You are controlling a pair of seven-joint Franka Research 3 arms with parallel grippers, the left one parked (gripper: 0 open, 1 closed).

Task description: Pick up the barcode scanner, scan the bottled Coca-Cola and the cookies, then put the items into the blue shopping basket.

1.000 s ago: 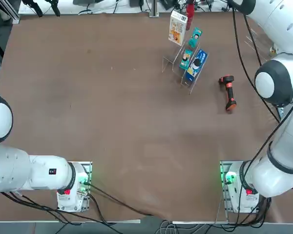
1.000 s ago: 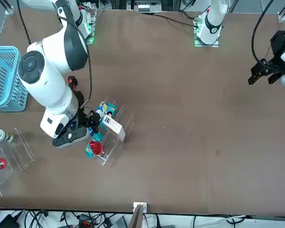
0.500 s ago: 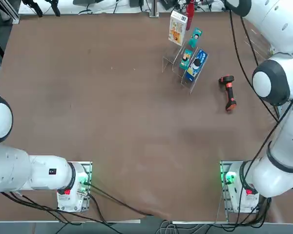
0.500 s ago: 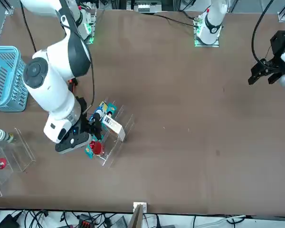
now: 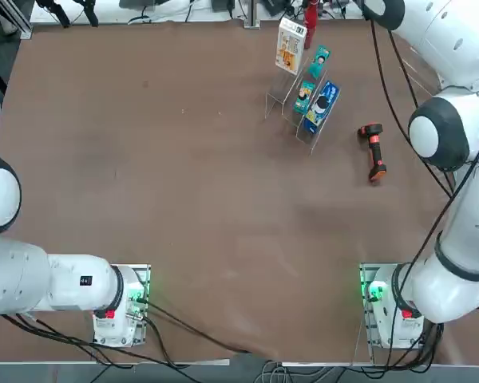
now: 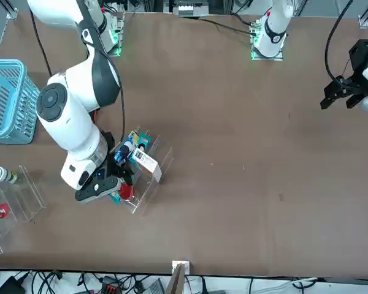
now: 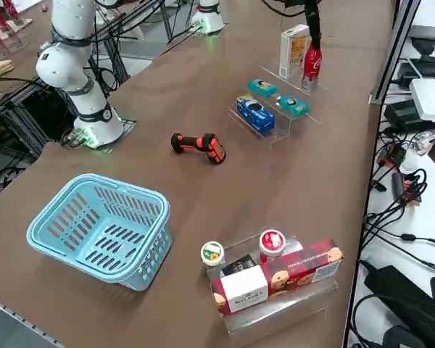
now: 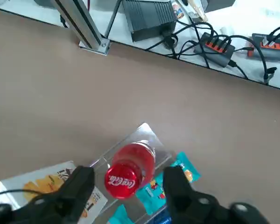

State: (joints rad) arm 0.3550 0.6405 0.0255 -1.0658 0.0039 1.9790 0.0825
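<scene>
Above the bottled Coca-Cola (image 8: 129,171), my right gripper (image 8: 126,186) hangs wide open and empty, fingers at nine and three o'clock; descending off-centre could topple it against the cookies (image 8: 51,179).

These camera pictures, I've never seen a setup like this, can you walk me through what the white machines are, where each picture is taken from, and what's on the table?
The white machines are two robot arms bolted to a brown table. One camera looks straight down, one faces the robot, one looks from its right side, and one rides on the working arm's wrist.

That arm's right gripper, a two-fingered claw, is open above the bottled Coca-Cola, one finger on each side of the cap. It holds nothing.

The bottle stands in a clear rack next to the cookies, a white and orange box. A blue pack and two small teal packs sit in the same rack.

The barcode scanner lies on the table, untouched. The blue shopping basket stands empty nearby.
</scene>
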